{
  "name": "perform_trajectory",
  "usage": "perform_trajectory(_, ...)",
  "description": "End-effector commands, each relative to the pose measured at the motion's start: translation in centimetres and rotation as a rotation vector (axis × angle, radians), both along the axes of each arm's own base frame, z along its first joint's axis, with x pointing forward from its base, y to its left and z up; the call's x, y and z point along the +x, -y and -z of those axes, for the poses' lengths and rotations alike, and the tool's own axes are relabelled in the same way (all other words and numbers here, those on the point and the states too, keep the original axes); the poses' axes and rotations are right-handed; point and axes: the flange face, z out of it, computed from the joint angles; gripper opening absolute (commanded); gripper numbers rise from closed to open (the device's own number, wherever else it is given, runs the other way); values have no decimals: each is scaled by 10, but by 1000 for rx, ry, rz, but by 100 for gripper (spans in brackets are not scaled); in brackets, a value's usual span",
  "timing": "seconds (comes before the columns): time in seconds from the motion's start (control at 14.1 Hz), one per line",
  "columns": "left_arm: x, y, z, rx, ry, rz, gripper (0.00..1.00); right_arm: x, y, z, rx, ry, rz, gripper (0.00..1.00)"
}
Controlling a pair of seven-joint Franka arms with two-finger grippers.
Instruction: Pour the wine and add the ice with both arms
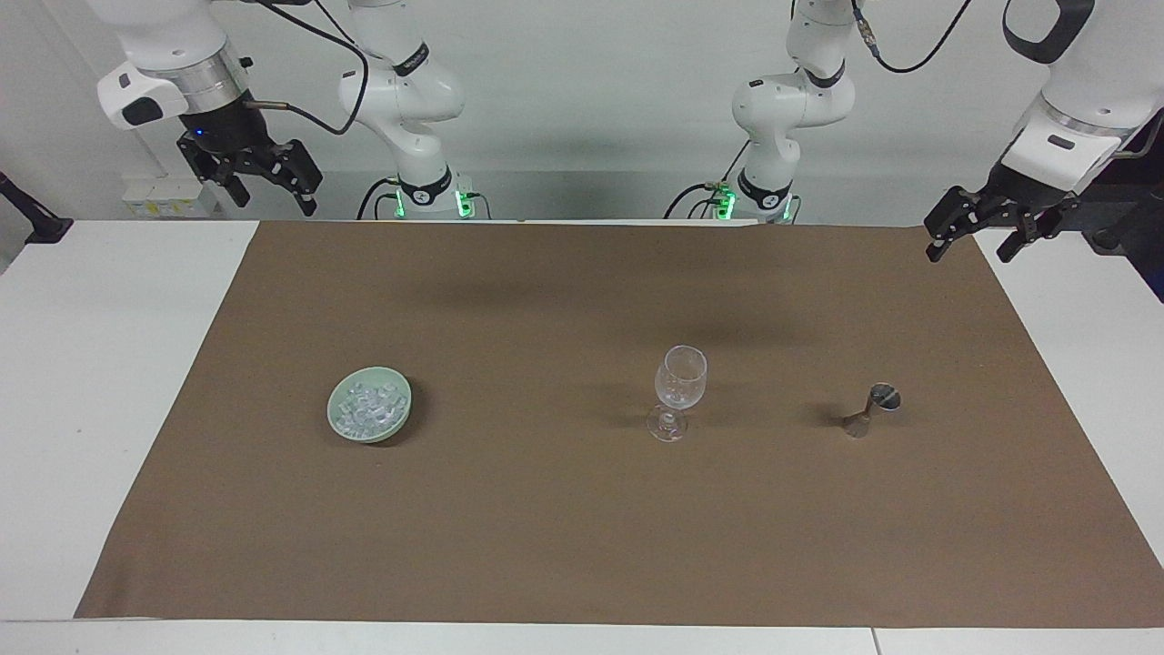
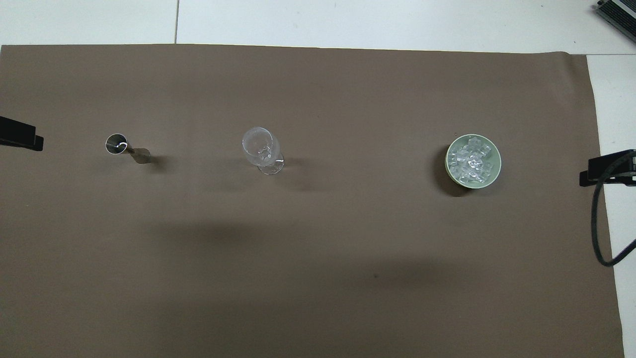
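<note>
Across my facing view, the right gripper [image 1: 257, 185] comes first, a black fingered claw on a white arm with a metal wrist band, hanging in the air well in from the robots' edge of the table [image 1: 100, 364] at the right arm's end; its fingers stand spread wide and have hold of nothing. Below it the smooth white table carries a matte brown mat [image 1: 564, 528], flat and rectangular, covering most of the top. On the mat toward the right arm's end sits a shallow, round, pale green bowl [image 1: 339, 426] with a glossy rim, and the ice [image 1: 368, 408] is in it — a heap of small clear, glassy cubes filling the bowl. Near the middle, well apart from the bowl, a clear stemmed wine glass [image 1: 680, 382] stands upright on its round foot; I cannot tell whether anything is in it. Toward the left arm's end stands a slim, shiny metal jigger [image 1: 871, 409], hourglass-shaped, its open cup upward. Last comes the left gripper [image 1: 987, 229], black as well, in the air over the left arm's end of the mat, about level with the jigger — fingers fully apart, touching nothing. In the overhead view only its dark tip [image 2: 20, 136] shows.
</note>
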Motion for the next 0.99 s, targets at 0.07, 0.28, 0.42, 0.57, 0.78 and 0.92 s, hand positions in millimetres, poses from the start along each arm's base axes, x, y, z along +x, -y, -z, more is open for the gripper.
perform_trajectory(0.07,11,-29,14,-17,36,150,100,2,0,-1,24,51,-24,100)
perform_trajectory(0.28,20,-58,33,-87,59,276,100,1,2,0,22,49,-15,100)
perform_trajectory(0.42,26,-68,48,-148,63,352,100,1,1,0,14,49,-18,100)
perform_trajectory(0.57,34,-88,64,-201,91,419,100,0,4,0,14,47,-13,100)
perform_trajectory(0.78,45,-114,93,-307,136,528,100,1,7,0,14,48,-7,100)
perform_trajectory(0.92,51,-134,116,-387,174,571,100,2,7,0,15,50,-5,100)
